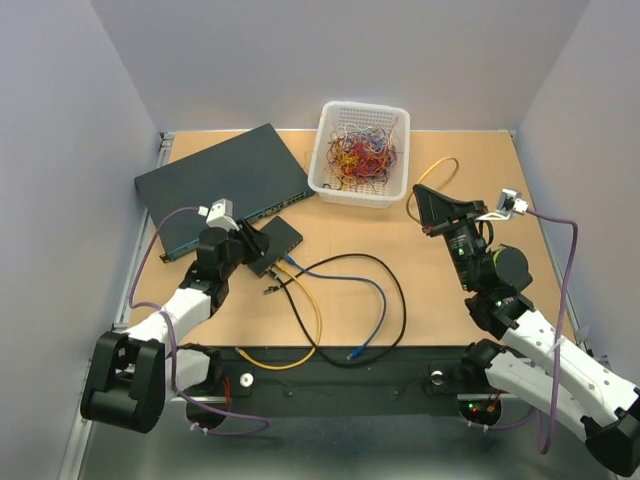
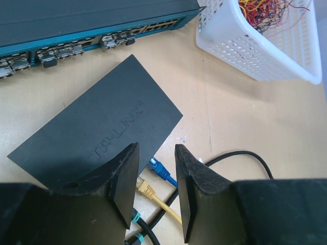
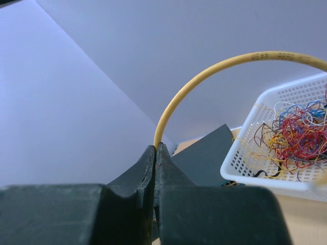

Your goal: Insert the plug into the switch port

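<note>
Where pale lilac-grey walls [image 1: 300, 60] close in on three sides, a light wooden tabletop [image 1: 450, 290] carries everything. At the left, the left gripper [image 1: 252, 243] hangs over the small black box [image 1: 285, 235], its jaws partly apart with nothing between them. The large blue-grey box [image 1: 225, 180] lies beyond its fingertips. Only the left wrist view shows the TP-LINK lettering on the small box's lid. Just below the fingertips it also shows a blue plug [image 2: 159, 169] and a yellow plug [image 2: 145, 190] seated in the box's near edge, where the switch ports sit; the sockets themselves are hidden. Further right, the white basket [image 1: 350, 190] of tangled wires stands between the two grippers. At the right, the right gripper [image 1: 418, 190] points toward the basket, clamped on a yellow cable [image 1: 440, 165] that arcs away from its tips. The pinch itself reads clearly only in the right wrist view. Whether the plug lies inside those jaws cannot be told.
</note>
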